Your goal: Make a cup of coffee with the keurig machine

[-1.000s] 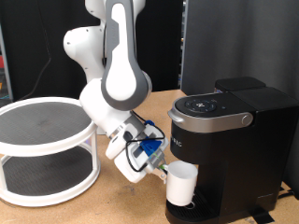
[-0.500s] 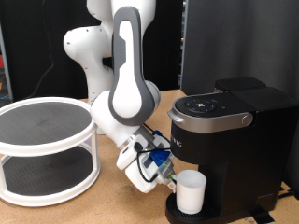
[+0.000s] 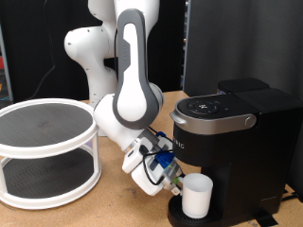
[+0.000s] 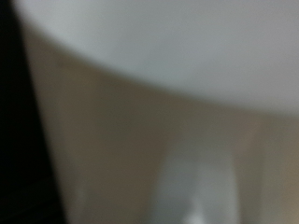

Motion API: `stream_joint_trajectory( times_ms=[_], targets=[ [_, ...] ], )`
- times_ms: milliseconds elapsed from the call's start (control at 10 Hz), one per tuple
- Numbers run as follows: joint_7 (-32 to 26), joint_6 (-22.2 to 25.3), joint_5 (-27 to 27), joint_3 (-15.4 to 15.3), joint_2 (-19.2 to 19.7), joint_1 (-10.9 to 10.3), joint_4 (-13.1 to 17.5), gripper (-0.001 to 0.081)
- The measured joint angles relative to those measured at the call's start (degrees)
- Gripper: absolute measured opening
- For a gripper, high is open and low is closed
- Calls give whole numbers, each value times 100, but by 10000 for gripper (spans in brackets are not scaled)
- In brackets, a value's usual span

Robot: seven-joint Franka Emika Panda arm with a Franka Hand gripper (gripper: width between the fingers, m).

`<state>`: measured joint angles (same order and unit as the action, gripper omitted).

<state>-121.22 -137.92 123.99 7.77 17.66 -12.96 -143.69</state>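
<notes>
On the bench (image 3: pixel 109 210), a tall black keurig machine (image 3: pixel 227 151) stood at the exterior view's right. It had a round button panel on top and a silver-grey band under that. A small white cup (image 3: pixel 196 196) stood upright under the front of the machine, on the black drip tray at its foot. The cup looked plain and its top was open.

The white arm (image 3: pixel 128 80) bent down from the exterior view's top toward the cup. Its pincer (image 3: pixel 173 187) was low, just over the bench, at the side of the cup that faced the exterior view's left. The pincer was right up against the cup. Blue and black bits and some wires showed on the hand near it. The fingers were too small and too hidden to see well, so I cannot tell if the pincer was spread or pressed together, or if it was pinching the cup.

The wrist view was all blur. A pale, creamy curved wall filled nearly the whole picture, with a dark strip at one edge. It was likely the cup (image 4: pixel 159 131), seen from very close.

A round white stand (image 3: pixel 45 151) with two shelves sat on the bench at the exterior view's left, well apart from the machine. Its top shelf had a dark grey mat.
</notes>
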Motion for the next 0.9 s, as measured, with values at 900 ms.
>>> stream_joint_trajectory(
  times_ms=[900],
  targets=[
    [527,-122,-272,7,-835,27,-673,805]
  ],
)
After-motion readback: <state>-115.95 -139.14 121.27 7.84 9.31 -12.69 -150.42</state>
